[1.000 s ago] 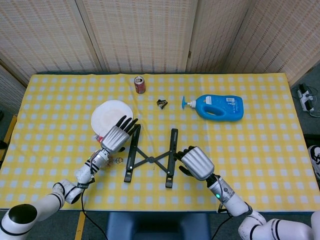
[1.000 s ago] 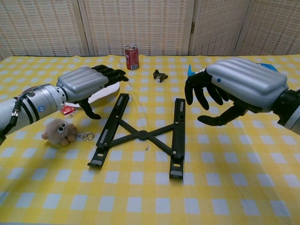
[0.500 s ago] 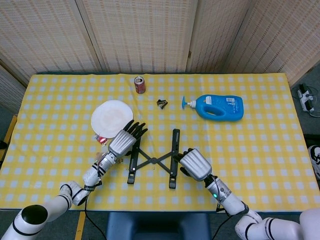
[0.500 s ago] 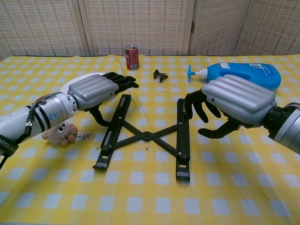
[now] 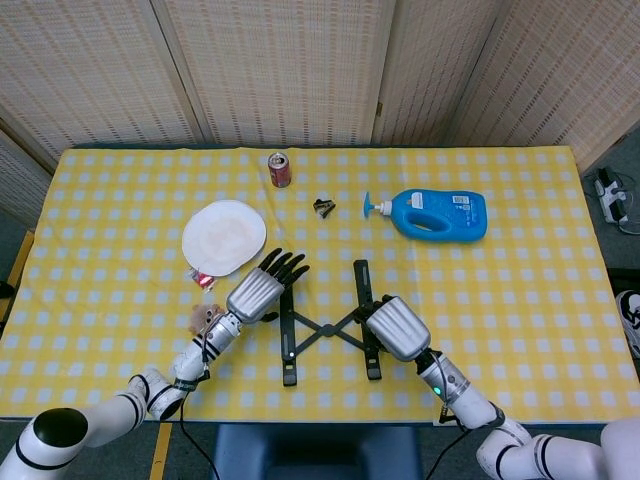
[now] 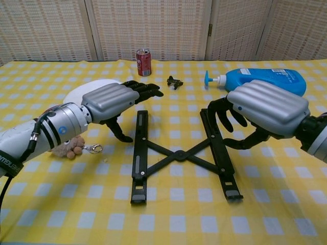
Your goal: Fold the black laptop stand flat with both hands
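The black laptop stand (image 5: 326,327) lies flat on the yellow checked table, its two rails joined by a crossed linkage (image 6: 177,155). My left hand (image 6: 113,101) hovers at the far end of the left rail (image 6: 139,153), fingers stretched out and spread, thumb pointing down beside the rail. My right hand (image 6: 265,108) is at the far end of the right rail (image 6: 220,153), its curved fingers against the rail's outer side. Whether either hand touches the stand is unclear. In the head view the left hand (image 5: 260,293) and right hand (image 5: 395,328) flank the stand.
A plush keychain (image 6: 70,148) lies under my left forearm, beside a small red packet (image 5: 203,280). Behind stand a white plate (image 5: 224,236), a red can (image 6: 143,62), a black binder clip (image 6: 175,80) and a blue pump bottle (image 6: 263,80) lying on its side.
The stand has slid to the right. The left hand has moved right along with it, further over the left rail.
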`<state>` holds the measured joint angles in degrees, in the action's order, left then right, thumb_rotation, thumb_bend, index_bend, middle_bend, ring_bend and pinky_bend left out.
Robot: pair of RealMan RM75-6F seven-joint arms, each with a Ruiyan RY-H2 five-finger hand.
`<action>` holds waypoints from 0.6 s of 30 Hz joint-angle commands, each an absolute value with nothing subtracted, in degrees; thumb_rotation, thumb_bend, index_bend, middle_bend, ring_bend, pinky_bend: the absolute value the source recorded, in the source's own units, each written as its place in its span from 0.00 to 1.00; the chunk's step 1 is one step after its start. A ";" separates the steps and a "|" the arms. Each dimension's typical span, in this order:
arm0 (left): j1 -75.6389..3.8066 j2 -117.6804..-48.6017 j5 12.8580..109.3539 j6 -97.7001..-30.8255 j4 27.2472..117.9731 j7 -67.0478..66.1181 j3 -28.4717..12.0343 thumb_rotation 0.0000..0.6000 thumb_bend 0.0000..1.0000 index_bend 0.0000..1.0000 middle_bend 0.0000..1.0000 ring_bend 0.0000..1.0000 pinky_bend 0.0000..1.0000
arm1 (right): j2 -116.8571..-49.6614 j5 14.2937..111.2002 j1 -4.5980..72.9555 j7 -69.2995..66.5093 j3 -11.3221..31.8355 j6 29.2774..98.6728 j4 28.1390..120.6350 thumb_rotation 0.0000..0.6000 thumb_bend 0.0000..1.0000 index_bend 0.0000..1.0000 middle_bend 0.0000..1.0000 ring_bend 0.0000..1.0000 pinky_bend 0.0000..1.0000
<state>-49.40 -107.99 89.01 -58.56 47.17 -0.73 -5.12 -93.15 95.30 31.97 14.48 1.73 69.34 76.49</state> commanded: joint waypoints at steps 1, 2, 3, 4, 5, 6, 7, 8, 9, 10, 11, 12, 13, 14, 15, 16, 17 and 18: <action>-50.11 -108.21 87.54 -56.96 45.23 -2.39 -6.11 1.00 0.15 0.00 0.00 0.00 0.00 | -93.33 95.44 31.99 14.60 1.53 69.32 75.83 1.00 0.31 0.50 0.65 0.68 0.65; -50.22 -108.37 87.24 -56.58 44.65 -2.73 -6.22 1.00 0.15 0.00 0.00 0.00 0.00 | -93.52 95.53 32.00 14.70 1.46 69.34 75.45 1.00 0.31 0.50 0.65 0.68 0.65; -50.29 -108.53 86.96 -56.23 44.17 -3.01 -6.31 1.00 0.15 0.00 0.00 0.00 0.00 | -93.75 95.56 32.00 14.77 1.38 69.31 75.06 1.00 0.31 0.50 0.65 0.68 0.65; -50.38 -108.76 86.68 -55.96 43.58 -3.34 -6.41 1.00 0.15 0.00 0.00 0.00 0.00 | -94.05 95.49 31.98 15.01 1.30 69.20 74.60 1.00 0.31 0.50 0.65 0.68 0.65; -50.44 -108.91 86.55 -55.81 43.10 -3.63 -6.42 1.00 0.15 0.00 0.00 0.00 0.00 | -94.28 95.45 31.95 15.28 1.25 69.15 74.27 1.00 0.31 0.50 0.65 0.68 0.65; -50.46 -109.06 86.43 -55.67 42.68 -3.85 -6.40 1.00 0.15 0.00 0.00 0.00 0.00 | -94.54 95.43 31.93 15.51 1.20 69.12 73.93 1.00 0.31 0.50 0.65 0.68 0.65; -50.44 -109.19 86.29 -55.55 42.41 -3.89 -6.39 1.00 0.15 0.00 0.00 0.00 0.00 | -94.78 95.40 31.93 15.59 1.14 69.04 73.60 1.00 0.31 0.50 0.65 0.68 0.65; -50.38 -109.29 86.10 -55.37 42.29 -3.65 -6.35 1.00 0.15 0.00 0.00 0.00 0.00 | -95.07 95.34 31.92 15.62 1.05 68.92 73.21 1.00 0.31 0.50 0.65 0.68 0.65; -50.31 -109.32 86.01 -55.30 42.30 -3.39 -6.29 1.00 0.15 0.00 0.00 0.00 0.00 | -95.28 95.35 31.91 15.68 0.97 68.89 72.85 1.00 0.31 0.50 0.65 0.68 0.65; -50.23 -109.33 86.02 -55.32 42.35 -3.14 -6.17 1.00 0.15 0.00 0.00 0.00 0.00 | -95.49 95.41 31.91 15.76 0.87 68.86 72.42 1.00 0.31 0.50 0.65 0.68 0.65; -50.13 -109.35 86.13 -55.48 42.46 -2.79 -5.98 1.00 0.15 0.00 0.00 0.00 0.00 | -95.77 95.46 31.91 15.88 0.73 68.78 71.73 1.00 0.31 0.50 0.65 0.68 0.65; -50.07 -109.37 86.21 -55.59 42.59 -2.48 -5.85 1.00 0.15 0.00 0.00 0.00 0.00 | -96.01 95.43 31.92 15.88 0.64 68.64 71.19 1.00 0.31 0.50 0.65 0.69 0.65; -50.02 -109.41 86.24 -55.63 42.76 -2.12 -5.75 1.00 0.15 0.00 0.00 0.00 0.00 | -96.26 95.37 31.93 15.79 0.55 68.48 70.66 1.00 0.31 0.50 0.65 0.69 0.65; -49.97 -109.49 86.21 -55.62 43.03 -1.66 -5.69 1.00 0.15 0.00 0.00 0.00 0.00 | -96.61 95.31 31.93 15.65 0.39 68.27 69.95 1.00 0.31 0.50 0.65 0.69 0.65; -49.98 -109.55 86.19 -55.60 43.16 -1.47 -5.65 1.00 0.15 0.00 0.00 0.00 0.00 | -96.89 95.34 31.93 15.56 0.24 68.16 69.37 1.00 0.31 0.50 0.65 0.69 0.65; -50.02 -109.62 86.21 -55.60 43.22 -1.39 -5.62 1.00 0.15 0.00 0.00 0.00 0.00 | -97.19 95.40 31.91 15.50 0.08 68.09 68.75 1.00 0.31 0.50 0.65 0.69 0.65; -50.06 -109.72 86.22 -55.61 43.29 -1.31 -5.59 1.00 0.15 0.00 0.00 0.00 0.00 | -97.59 95.51 31.89 15.40 -0.15 68.02 67.94 1.00 0.31 0.50 0.65 0.69 0.65; -50.10 -109.81 86.21 -55.60 43.32 -1.26 -5.59 1.00 0.15 0.00 0.00 0.00 0.00 | -97.90 95.61 31.87 15.31 -0.27 68.06 67.32 1.00 0.31 0.50 0.65 0.69 0.65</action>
